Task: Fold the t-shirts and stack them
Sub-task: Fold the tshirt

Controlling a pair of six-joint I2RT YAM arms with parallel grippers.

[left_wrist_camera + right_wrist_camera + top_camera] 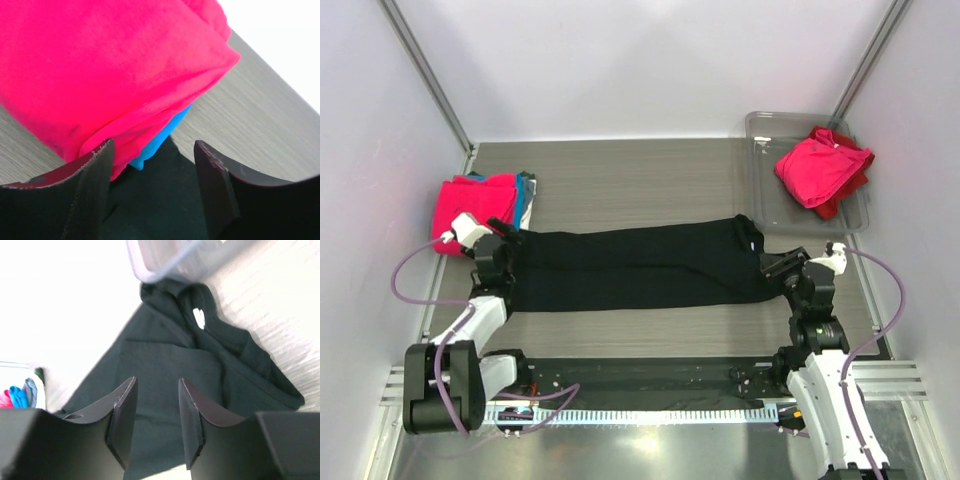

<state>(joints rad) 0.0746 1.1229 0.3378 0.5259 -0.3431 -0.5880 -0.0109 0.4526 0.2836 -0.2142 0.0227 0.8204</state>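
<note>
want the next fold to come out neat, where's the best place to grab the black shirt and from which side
Take the black t-shirt by its two short ends, from above, one arm each. It lies flat as a long narrow band across the table, and the left gripper and right gripper hang open over those ends, probably suiting an end-to-end fold.

Plain black, pink, teal and red on grey wood-grain.
You have a plain black t-shirt (640,265) on the streaked grey table (620,180), a bright pink shirt (470,205) over a teal-blue shirt (527,190), and a magenta shirt (820,165) over a red shirt (837,208) in the clear grey tray (760,170).
</note>
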